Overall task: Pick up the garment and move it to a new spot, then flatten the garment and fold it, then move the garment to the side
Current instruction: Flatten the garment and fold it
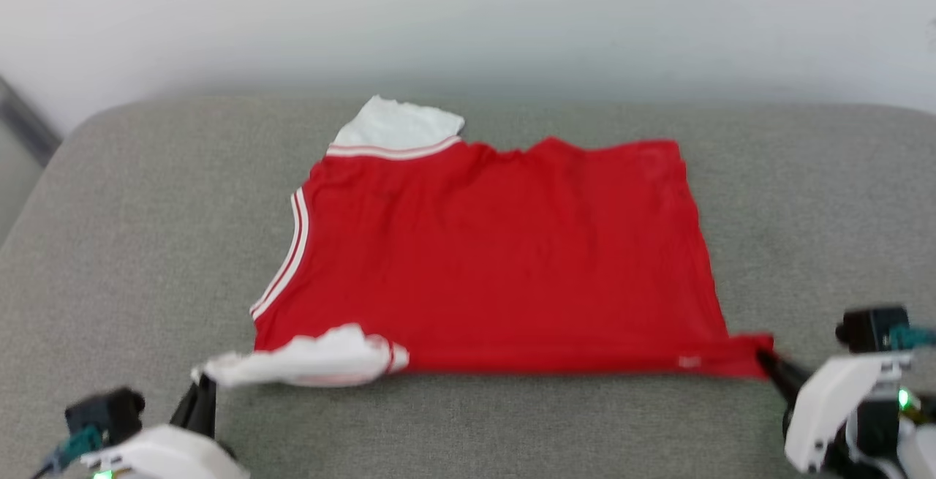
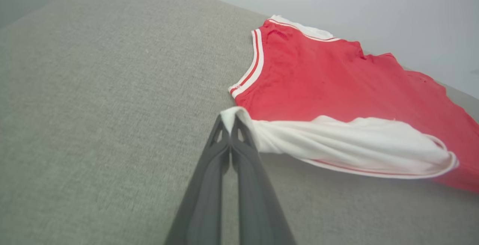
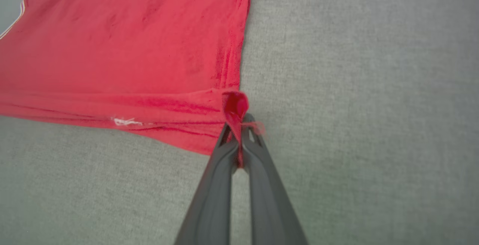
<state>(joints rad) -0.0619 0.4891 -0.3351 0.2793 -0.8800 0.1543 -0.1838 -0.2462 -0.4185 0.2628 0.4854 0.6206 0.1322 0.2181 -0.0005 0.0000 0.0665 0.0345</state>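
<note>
The garment (image 1: 497, 259) lies spread mid cushion (image 1: 110, 245): left gripper (image 2: 230, 125) pinching its white sleeve (image 2: 336, 144), right gripper (image 3: 239, 132) pinching its red hem corner (image 3: 234, 104), at the cushion's near edge. Guessing that's to tug those 2 corners flat.

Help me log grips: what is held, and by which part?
Red jersey T-shirt: left gripper pinches a white sleeve's tip, right gripper a red hem corner.
</note>
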